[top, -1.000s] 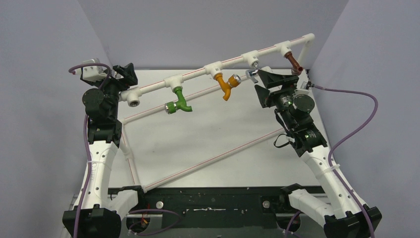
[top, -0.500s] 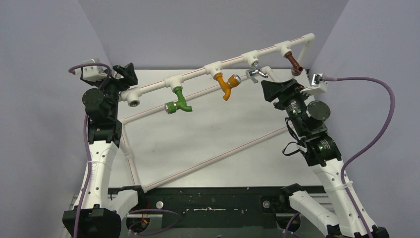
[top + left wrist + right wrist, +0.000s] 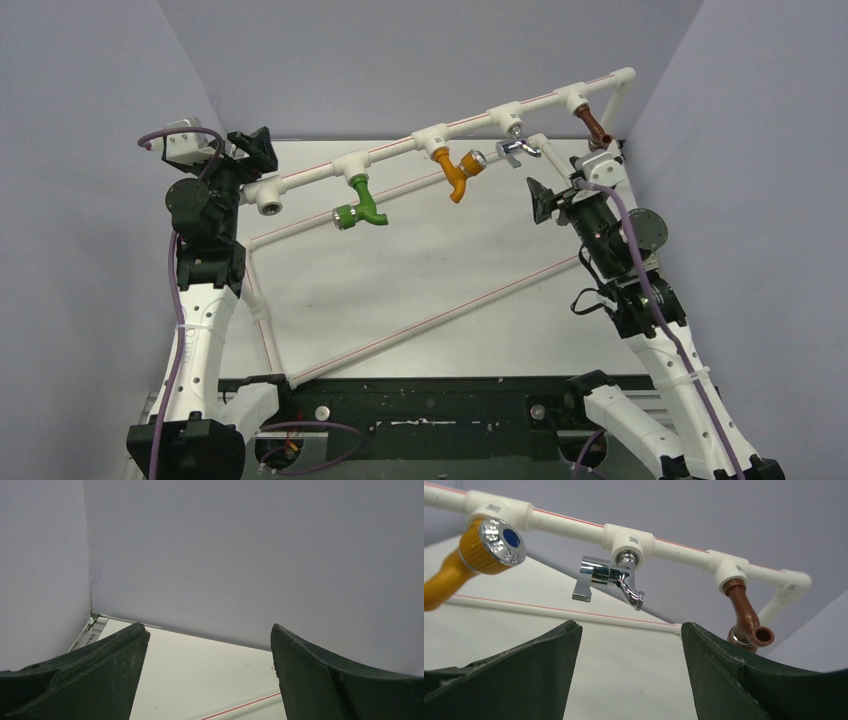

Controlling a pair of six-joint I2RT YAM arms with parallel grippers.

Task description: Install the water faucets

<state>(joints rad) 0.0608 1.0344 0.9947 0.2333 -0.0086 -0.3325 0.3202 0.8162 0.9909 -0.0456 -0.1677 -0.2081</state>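
Observation:
The chrome water faucet [image 3: 519, 149] hangs from a white tee [image 3: 510, 122] on the raised pipe, between the orange tap [image 3: 458, 172] and the brown tap [image 3: 594, 128]; a green tap [image 3: 365, 208] hangs further left. My right gripper [image 3: 541, 200] is open and empty, just below and in front of the chrome faucet and apart from it. In the right wrist view the chrome faucet [image 3: 609, 577] sits above the open right gripper [image 3: 630, 627], with its lever to the left and its spout bent down. My left gripper [image 3: 255, 150] stands open by the pipe's left end, and the left gripper [image 3: 208, 630] holds nothing.
The white pipe frame [image 3: 400, 150] runs diagonally above the table, with lower pipes [image 3: 420, 320] lying across the surface. A tee fitting [image 3: 268, 203] at the pipe's left end has nothing in it. Purple walls close in on three sides.
My right gripper has drawn back from the chrome faucet, and its wrist has turned. The faucet stays on its tee. The left arm has not moved.

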